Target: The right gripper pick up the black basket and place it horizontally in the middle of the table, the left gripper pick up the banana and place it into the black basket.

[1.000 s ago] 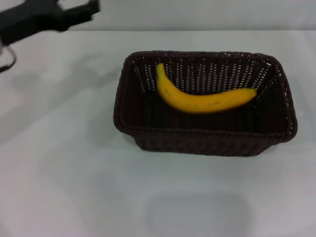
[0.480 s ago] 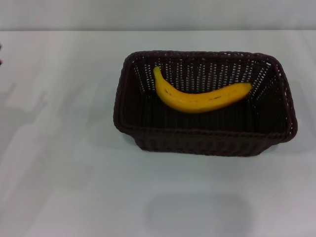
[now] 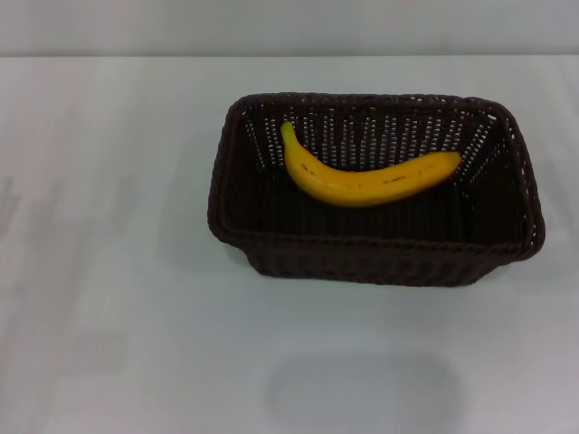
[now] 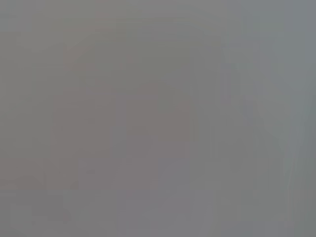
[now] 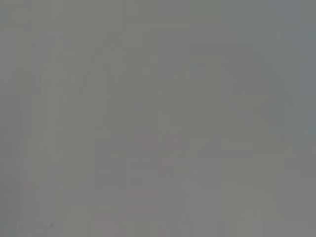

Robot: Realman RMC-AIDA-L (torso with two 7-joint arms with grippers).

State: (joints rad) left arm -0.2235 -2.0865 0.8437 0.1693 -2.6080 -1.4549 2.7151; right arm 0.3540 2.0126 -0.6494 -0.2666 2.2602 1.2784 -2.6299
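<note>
The black basket [image 3: 375, 258] stands lengthwise across the middle of the white table [image 3: 99, 298] in the head view. The yellow banana [image 3: 366, 177] lies inside it, curved, with its stem end toward the basket's left wall and its other end toward the right wall. Neither gripper shows in any view. Both wrist views show only a plain grey surface.
The table's far edge runs along the top of the head view, with a pale wall behind it. A faint shadow lies on the table in front of the basket.
The left arm, at the upper left a second ago, has withdrawn out of the head view. The banana shifted slightly in the basket, then lay still.
</note>
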